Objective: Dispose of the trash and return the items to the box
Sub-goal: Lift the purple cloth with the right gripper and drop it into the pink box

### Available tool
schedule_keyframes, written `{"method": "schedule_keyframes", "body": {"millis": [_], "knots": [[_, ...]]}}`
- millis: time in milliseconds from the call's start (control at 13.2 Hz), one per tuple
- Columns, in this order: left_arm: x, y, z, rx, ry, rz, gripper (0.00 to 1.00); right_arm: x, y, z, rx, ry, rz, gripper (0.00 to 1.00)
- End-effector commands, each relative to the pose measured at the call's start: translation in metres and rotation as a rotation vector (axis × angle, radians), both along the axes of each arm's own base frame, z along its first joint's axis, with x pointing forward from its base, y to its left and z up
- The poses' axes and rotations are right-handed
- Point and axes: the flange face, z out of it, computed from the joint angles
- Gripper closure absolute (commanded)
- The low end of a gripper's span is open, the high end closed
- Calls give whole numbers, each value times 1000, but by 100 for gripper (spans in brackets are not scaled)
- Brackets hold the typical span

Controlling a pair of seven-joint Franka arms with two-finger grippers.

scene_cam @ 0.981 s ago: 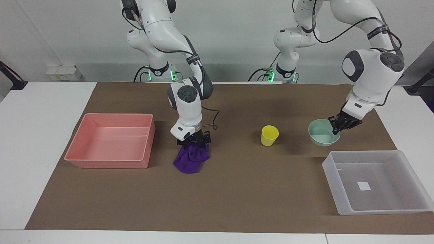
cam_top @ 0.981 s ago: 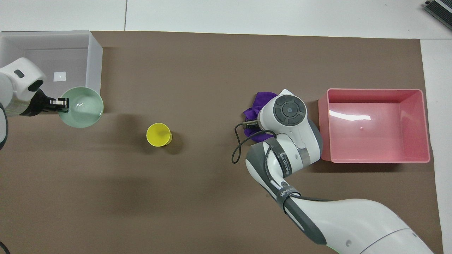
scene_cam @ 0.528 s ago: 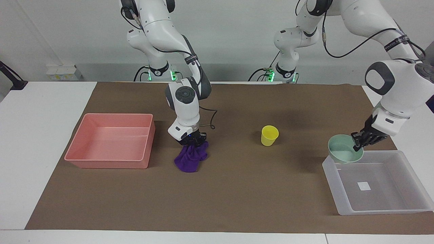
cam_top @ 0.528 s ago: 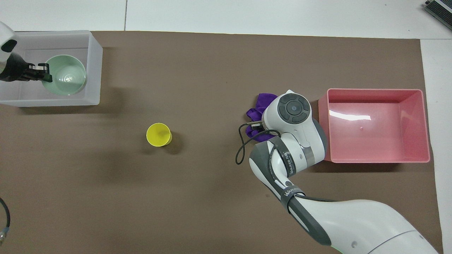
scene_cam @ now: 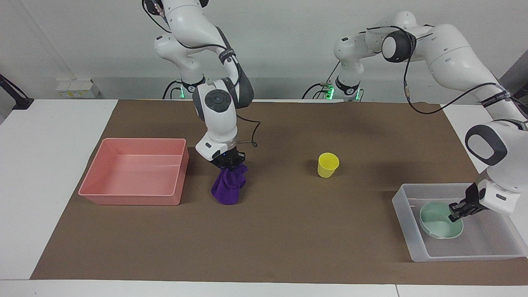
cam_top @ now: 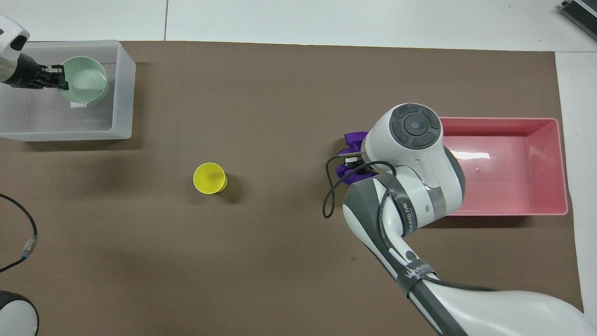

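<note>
The left gripper (scene_cam: 456, 208) holds the bowl (scene_cam: 439, 220) low inside the box (scene_cam: 406, 214), maybe touching the bottom, so next it should let go, while the right gripper (scene_cam: 228, 161), pinching the rag (scene_cam: 227, 187), should carry it over the pink tub (scene_cam: 132, 198), and the cup (scene_cam: 328, 165) waits.

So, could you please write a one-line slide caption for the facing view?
Right gripper lifts the purple rag beside the pink tub; left gripper holds the mint bowl in the translucent box.

The black bands (cam_top: 400, 211) on the right arm carry white lettering, perhaps "WANEED"
</note>
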Motion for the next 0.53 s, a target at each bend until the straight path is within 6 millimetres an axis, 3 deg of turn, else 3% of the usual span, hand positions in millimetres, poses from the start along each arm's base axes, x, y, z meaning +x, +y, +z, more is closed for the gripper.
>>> {"method": "schedule_keyframes", "body": {"millis": [0,151,226,302,453], "knots": [[4,9,-1,0,-17,-2,100,1,-25,69,15,-5,-56,100],[-2,8,-22,4,-9,-1,100,5,-45,110,14,-5,-77,100],[-1,7,-21,11,-17,-3,100,6,-62,128,11,-17,-86,100],[-2,8,-25,11,-22,-3,100,6,-81,140,11,-32,-87,100],[-7,6,-24,9,-10,-6,100,13,-135,146,7,-40,-103,100]]}}
